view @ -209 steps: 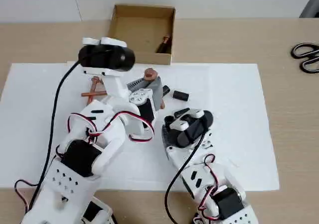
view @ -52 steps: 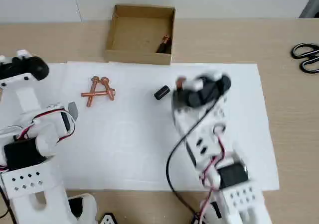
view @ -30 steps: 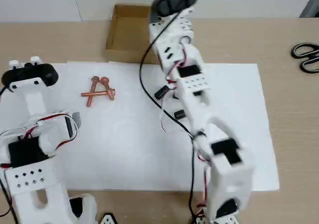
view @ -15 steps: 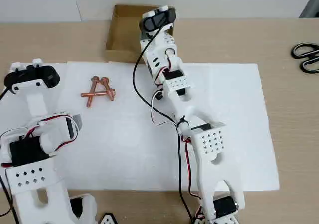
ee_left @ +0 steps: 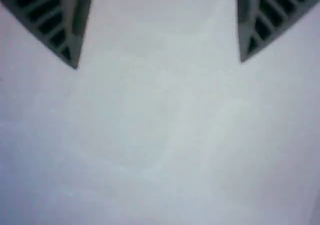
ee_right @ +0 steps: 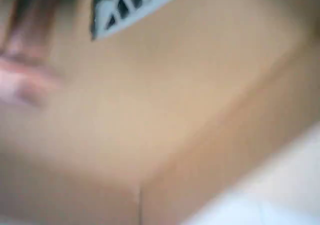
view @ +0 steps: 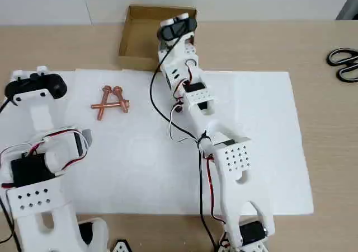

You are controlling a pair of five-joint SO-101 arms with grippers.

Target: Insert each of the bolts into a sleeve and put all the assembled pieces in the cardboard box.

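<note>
Right gripper (view: 178, 36) is found over the open brown cardboard box (view: 127, 39), with its arm stretched across the white sheet (view: 140, 162). Whether it is closed on something cannot be told, because its own view is blurred. A copper-coloured shape (ee_right: 22, 70) is seen there, close above the box floor. It is judged to be an assembled bolt-and-sleeve piece, either held or lying in the box. The step in hand is judged to be the putting of one piece into the box.

Left gripper (ee_left: 159, 62) is held apart and empty, low over the bare sheet. Three loose copper bolts (view: 109, 102) lie in a small heap on the sheet, well apart from both grippers, with no sleeve on them.

For the next move, any held piece should be let go inside the walls. The arm should then be lifted before it is drawn back, so that the box is not dragged. After that, a bolt and a sleeve must be picked up.
</note>
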